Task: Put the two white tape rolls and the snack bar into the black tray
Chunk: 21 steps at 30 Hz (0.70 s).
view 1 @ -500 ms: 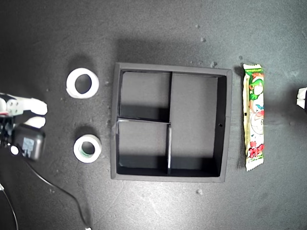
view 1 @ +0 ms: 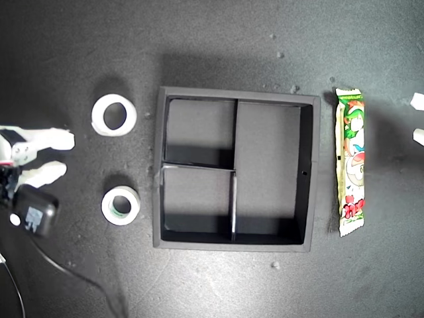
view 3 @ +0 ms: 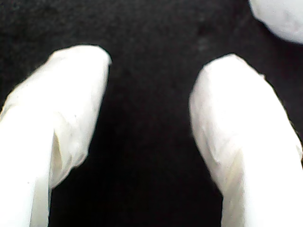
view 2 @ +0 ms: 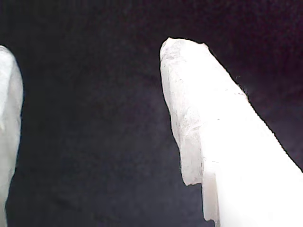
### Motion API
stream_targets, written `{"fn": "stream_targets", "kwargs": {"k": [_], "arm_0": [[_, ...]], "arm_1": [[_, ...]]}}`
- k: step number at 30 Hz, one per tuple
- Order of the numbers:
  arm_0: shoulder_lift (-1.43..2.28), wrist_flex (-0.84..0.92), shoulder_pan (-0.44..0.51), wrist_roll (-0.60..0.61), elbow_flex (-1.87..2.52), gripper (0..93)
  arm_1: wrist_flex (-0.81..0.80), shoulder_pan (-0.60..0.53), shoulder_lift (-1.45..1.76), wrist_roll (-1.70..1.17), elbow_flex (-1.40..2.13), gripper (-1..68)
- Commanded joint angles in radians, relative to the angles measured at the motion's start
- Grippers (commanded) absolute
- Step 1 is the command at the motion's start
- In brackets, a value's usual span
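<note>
While the square matte black tray (view 1: 159, 165) with its two small compartments and one long one holds nothing, the task stands at its opening step: reaching for a first item.

From the exterior view, the tray sits mid-desk on the dark speckled desk (view 1: 212, 40). The wider, thinner white tape roll (view 1: 98, 114) and the white tape roll with a greenish core (view 1: 106, 207) lie flat just off the tray's wall on the exterior view's left, well apart from each other. The long green, white and red snack bar (view 1: 351, 162) lies alongside the opposite wall, not touching it. One white-fingered gripper (view 1: 66, 156) hovers near the desk edge at the view's left, level with the gap between the rolls, fingers spread. Another gripper (view 1: 419, 118) peeks in at the view's right edge, its tips also apart. I cannot tell which arm is which.

From the first wrist view, my first gripper (view 2: 90, 71) is spread wide over bare desk.

From the second wrist view, my second gripper (view 3: 151, 71) is likewise spread, with a blurred white shape (view 3: 279, 19) beyond it.

Next, I judge, the gripper by the rolls must centre over one ring's wall and descend.

Red characters mark the bar's lower end, but they are too small to read; no brand is legible.
</note>
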Motion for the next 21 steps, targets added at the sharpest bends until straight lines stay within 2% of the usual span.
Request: {"fn": "stream_targets", "kwargs": {"k": [1,4,10,17,21], "arm_0": [[-0.092,-0.015,-0.037,0.049,-0.147,16.1],[-0.301,-0.020,-0.035,0.064,-0.264,17.7],[-0.673,-0.008,-0.041,0.110,-0.448,20.0],[-0.928,-0.018,-0.069,0.221,-0.583,20.8],[-1.019,-0.078,-0.098,0.278,-0.594,20.9]], "arm_1": [[0.087,-0.023,-0.489,-0.071,-0.419,22.7],[0.169,-0.044,-0.649,-0.101,-0.580,22.8],[0.239,-0.095,-0.761,-0.117,-0.664,22.8],[0.443,-0.187,-1.066,-0.189,-0.922,26.9],[0.445,-0.209,-1.108,-0.218,-0.933,27.9]]}}
